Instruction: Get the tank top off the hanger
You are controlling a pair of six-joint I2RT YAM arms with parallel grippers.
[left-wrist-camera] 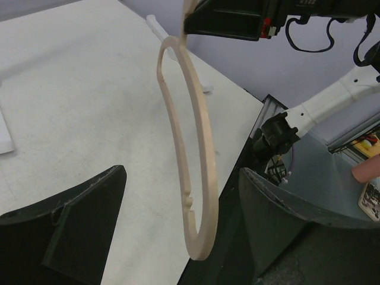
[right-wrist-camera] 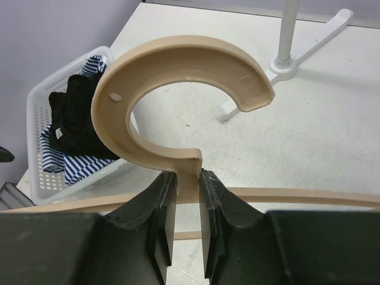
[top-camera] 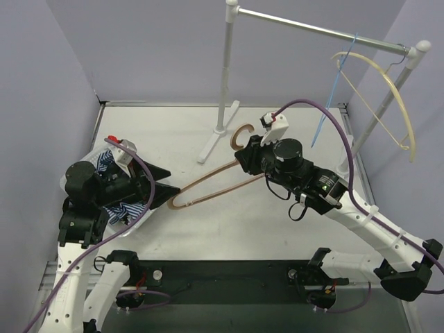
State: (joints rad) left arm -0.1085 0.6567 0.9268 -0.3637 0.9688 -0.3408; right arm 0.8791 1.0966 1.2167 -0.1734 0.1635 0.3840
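A bare tan hanger (top-camera: 208, 184) hangs in the air over the table with no garment on it. My right gripper (top-camera: 241, 155) is shut on its neck just below the hook (right-wrist-camera: 178, 59); the pads (right-wrist-camera: 168, 196) press both sides. The hanger's left end loop (left-wrist-camera: 202, 154) sits between the jaws of my left gripper (left-wrist-camera: 181, 178), which is open and touches neither side of it. A blue-and-white striped garment (right-wrist-camera: 71, 166) and a black one (right-wrist-camera: 77, 119) lie in a white basket (right-wrist-camera: 41, 101). I cannot tell which is the tank top.
The basket sits at the table's left edge, mostly under my left arm (top-camera: 90, 194). A white clothes rail (top-camera: 312, 29) stands at the back on a post (top-camera: 225, 69). A cream hanger (top-camera: 388, 90) and a blue one (top-camera: 333, 90) hang from it at the right.
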